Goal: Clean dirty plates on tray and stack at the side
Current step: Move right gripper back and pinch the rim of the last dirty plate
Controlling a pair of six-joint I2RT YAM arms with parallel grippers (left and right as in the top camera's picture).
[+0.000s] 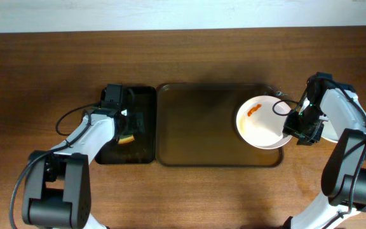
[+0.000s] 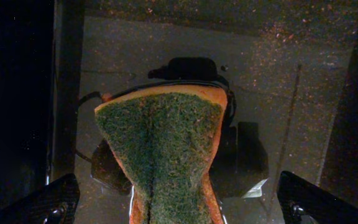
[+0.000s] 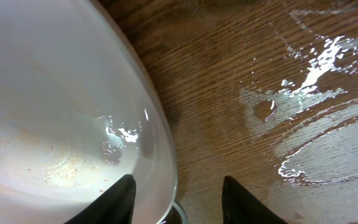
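Observation:
A white plate [image 1: 259,122] with an orange smear lies at the right end of the brown tray [image 1: 196,127]. My right gripper [image 1: 297,130] is open at the plate's right rim. In the right wrist view the gripper [image 3: 178,199] has one finger over the plate's inside [image 3: 48,112] and the other outside the rim, not touching it. My left gripper [image 1: 129,130] is open over a black bin [image 1: 146,102]. In the left wrist view a green and orange sponge [image 2: 163,143] stands between the wide-apart fingers [image 2: 179,202], which do not touch it.
A white plate edge [image 1: 329,131] shows on the table under the right arm, right of the tray. Wet patches [image 3: 309,74] lie on the wooden table beside the plate. The black bin stands against the tray's left side.

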